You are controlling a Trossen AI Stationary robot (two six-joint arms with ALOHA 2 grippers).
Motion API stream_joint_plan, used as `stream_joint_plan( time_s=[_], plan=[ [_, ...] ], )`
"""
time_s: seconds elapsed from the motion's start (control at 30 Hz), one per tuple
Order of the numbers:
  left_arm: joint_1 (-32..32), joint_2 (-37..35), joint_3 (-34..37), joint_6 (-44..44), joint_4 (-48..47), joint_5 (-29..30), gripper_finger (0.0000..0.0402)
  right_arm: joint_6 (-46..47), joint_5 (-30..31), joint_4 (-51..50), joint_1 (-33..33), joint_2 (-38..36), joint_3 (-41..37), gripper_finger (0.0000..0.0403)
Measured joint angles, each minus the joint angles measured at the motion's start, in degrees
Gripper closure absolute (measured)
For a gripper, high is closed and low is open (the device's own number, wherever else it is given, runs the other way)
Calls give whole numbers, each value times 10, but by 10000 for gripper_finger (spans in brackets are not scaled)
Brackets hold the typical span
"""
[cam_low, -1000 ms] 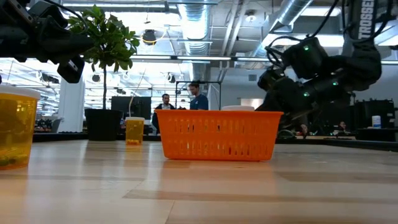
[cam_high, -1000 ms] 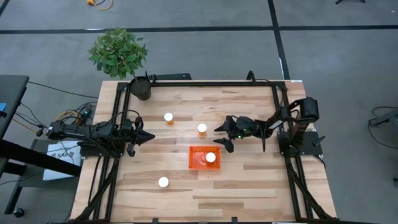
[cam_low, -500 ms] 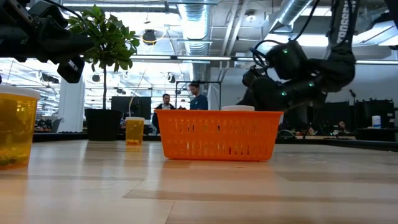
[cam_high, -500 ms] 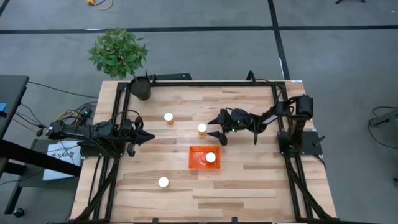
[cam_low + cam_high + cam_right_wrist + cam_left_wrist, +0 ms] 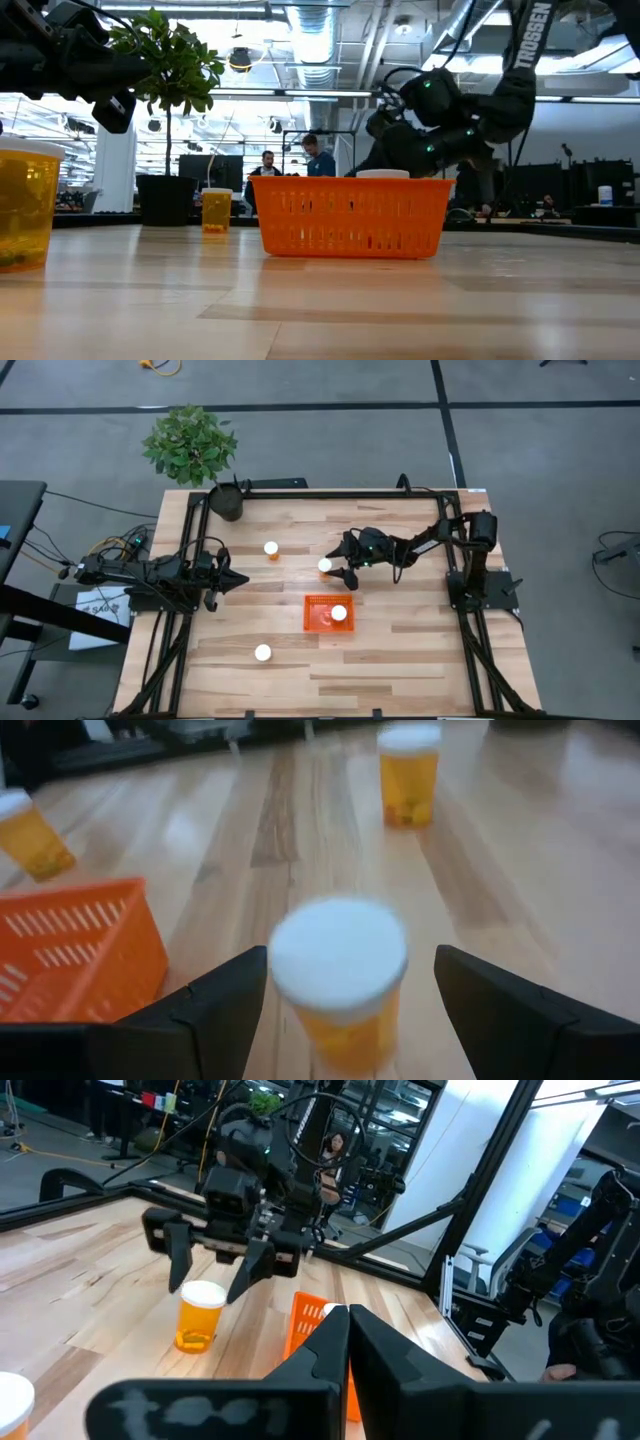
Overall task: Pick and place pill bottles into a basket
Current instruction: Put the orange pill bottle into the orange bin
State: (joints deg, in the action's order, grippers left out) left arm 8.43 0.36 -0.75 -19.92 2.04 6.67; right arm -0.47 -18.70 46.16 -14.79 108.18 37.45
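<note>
near the middle of the wooden counter (image 5: 400,650), the right end effector (image 5: 337,566) hangs low with its two dark fingers (image 5: 210,1005) spread wide apart, one on each side of a pill bottle (image 5: 325,566) that stands upright between them; whether either finger touches the bottle cannot be told. just beside that bottle, toward the front edge of the counter, sits the orange basket (image 5: 316,621), and one white-capped bottle in the basket (image 5: 339,614) stands in its right part. a second loose bottle (image 5: 271,549) stands upright well to the left of the framed one, toward the plant pot (image 5: 227,502) at the counter's back left corner, where a leafy green plant (image 5: 190,444) spreads past the edge. the fourth bottle (image 5: 262,653) stands alone near the front left, well apart from the basket. the left end effector (image 5: 232,581) waits at the left edge of the counter, its fingers closed together and holding nothing. from counter height, two people (image 5: 318,160) show in the room far behind the basket.
</note>
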Motion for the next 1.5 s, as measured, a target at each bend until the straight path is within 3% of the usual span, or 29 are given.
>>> stream_joint_plan(
  time_s=[0.6,0.77,1.1,1.5],
  plan=[
    [0,0,0,0,0,-1,402,-15,-40,-83,-3,-1,41,124],
    [0,0,0,0,0,-1,402,-15,-41,-87,-3,-1,42,149],
    [0,0,0,0,0,-1,402,-15,-44,-94,-3,-1,42,237],
    [0,0,0,0,0,-1,402,-11,-43,-106,-3,-1,55,233]
  ],
)
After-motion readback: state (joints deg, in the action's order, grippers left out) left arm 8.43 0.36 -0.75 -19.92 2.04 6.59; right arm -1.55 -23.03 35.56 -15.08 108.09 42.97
